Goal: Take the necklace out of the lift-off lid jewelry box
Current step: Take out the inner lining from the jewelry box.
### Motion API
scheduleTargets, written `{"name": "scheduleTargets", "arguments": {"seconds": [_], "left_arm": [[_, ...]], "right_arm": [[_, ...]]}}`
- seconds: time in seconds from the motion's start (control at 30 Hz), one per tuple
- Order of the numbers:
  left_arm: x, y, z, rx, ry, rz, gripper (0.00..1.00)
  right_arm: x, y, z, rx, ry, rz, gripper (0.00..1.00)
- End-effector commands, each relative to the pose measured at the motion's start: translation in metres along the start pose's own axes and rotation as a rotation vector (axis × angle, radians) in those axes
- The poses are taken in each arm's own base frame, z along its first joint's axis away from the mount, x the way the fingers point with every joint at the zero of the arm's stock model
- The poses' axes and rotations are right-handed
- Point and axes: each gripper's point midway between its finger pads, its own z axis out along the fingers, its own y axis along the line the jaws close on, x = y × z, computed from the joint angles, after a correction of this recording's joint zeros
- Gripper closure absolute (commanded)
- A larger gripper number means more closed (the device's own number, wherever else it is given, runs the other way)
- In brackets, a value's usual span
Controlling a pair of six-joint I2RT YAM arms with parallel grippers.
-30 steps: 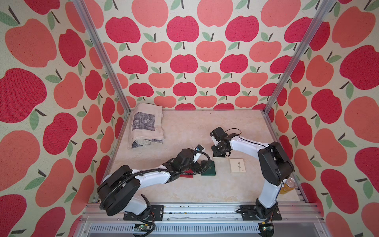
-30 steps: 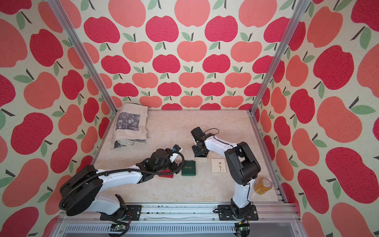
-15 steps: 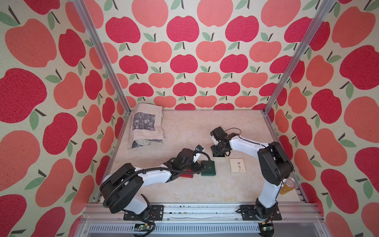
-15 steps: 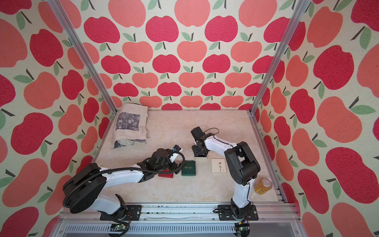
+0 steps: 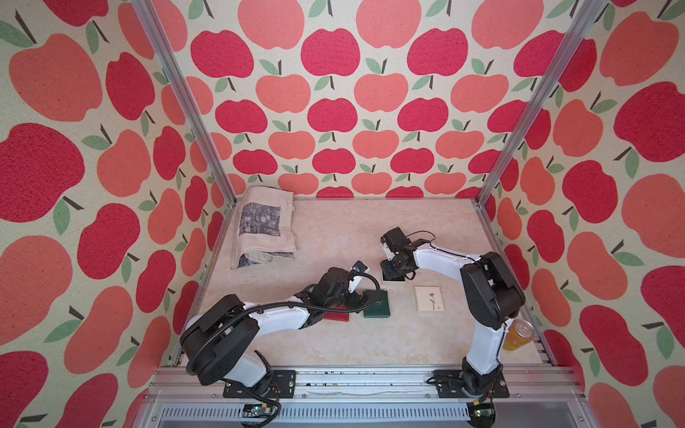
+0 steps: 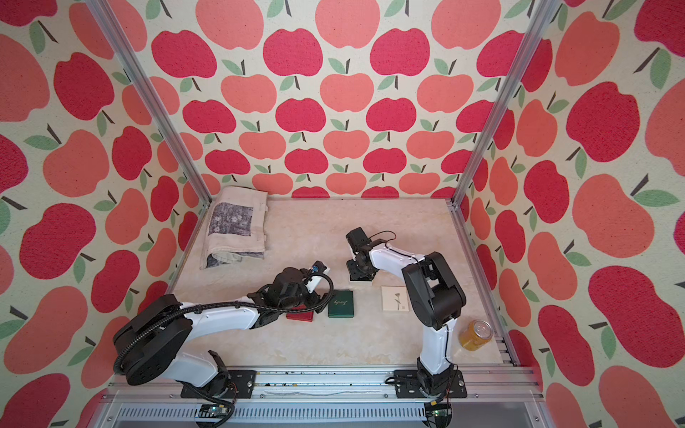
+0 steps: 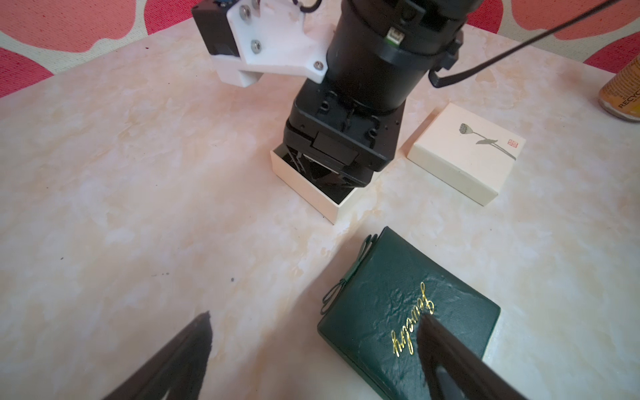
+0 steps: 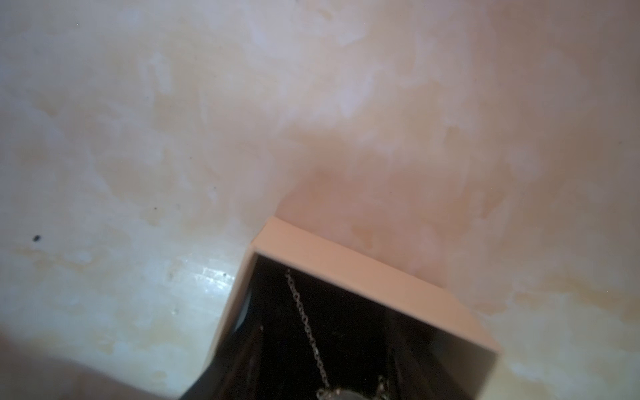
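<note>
Barely anything has moved: my right gripper (image 7: 322, 173) still sits down in the open box (image 7: 304, 197), fingers (image 8: 254, 346) apart astride the necklace (image 8: 308, 325), which lies on the black lining (image 8: 349, 311). My left gripper (image 7: 316, 315) hovers wide open. No grasp yet.

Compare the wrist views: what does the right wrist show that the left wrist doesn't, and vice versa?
Only right wrist: the necklace chain, lying on dark lining. Only left wrist: the lid set aside, the green case, the can, the open left tool, and the right tool dipped into the box. Both: the open box and the table.
</note>
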Motion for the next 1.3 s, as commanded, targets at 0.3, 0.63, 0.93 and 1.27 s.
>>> {"name": "scheduleTargets", "arguments": {"seconds": [0.3,0.63,0.93,1.27], "left_arm": [[-0.014,0.004,-0.001,-0.010,-0.034,-0.035,0.12],[-0.016,0.003,0.007,-0.002,-0.021,-0.052,0.14],[-0.021,0.001,0.007,0.006,-0.025,-0.057,0.19],[-0.034,-0.015,0.000,0.094,-0.078,-0.013,0.20]], "right_arm": [[0.023,0.001,0.003,-0.026,0.049,0.012,0.74],[0.015,-0.002,-0.021,-0.015,-0.013,0.003,0.85],[0.008,0.000,-0.055,-0.033,-0.086,0.008,0.87],[0.004,0.012,-0.092,-0.116,-0.139,0.028,0.87]]}}
